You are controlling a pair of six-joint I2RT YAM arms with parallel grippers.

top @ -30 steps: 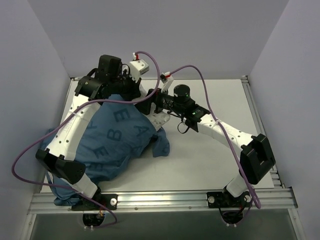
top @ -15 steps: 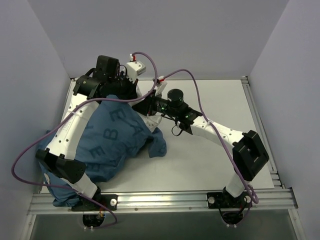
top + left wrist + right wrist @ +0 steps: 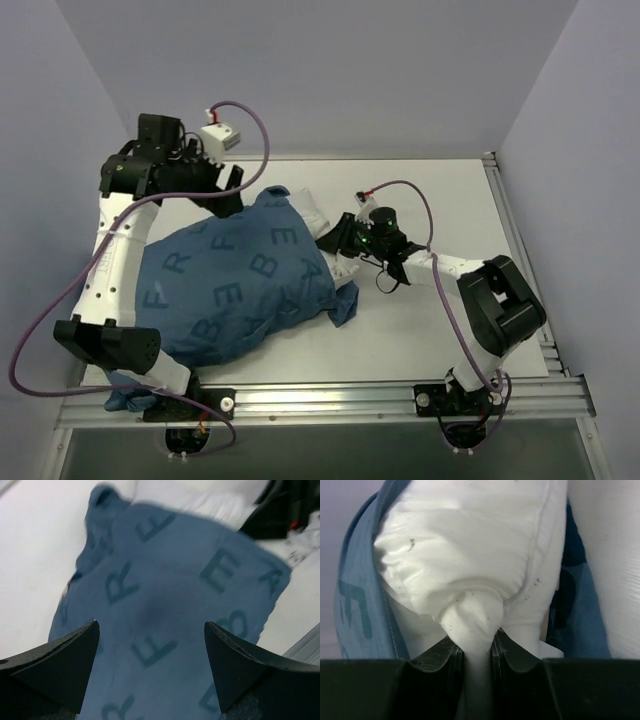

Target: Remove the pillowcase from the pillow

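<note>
Since a second ago, the left gripper (image 3: 228, 195) has let go of the pillowcase (image 3: 230, 290) and swung far-left, its jaws spread wide and empty. The right gripper (image 3: 474, 652) is clamped on a bunched corner of the pillow (image 3: 470, 540), which is mostly sheathed across the table's left half. Sheathing is judged well along. Next, the pillow should be pinned while the case is drawn over it. The white table (image 3: 440, 200) is enclosed by pale walls (image 3: 300, 70).
</note>
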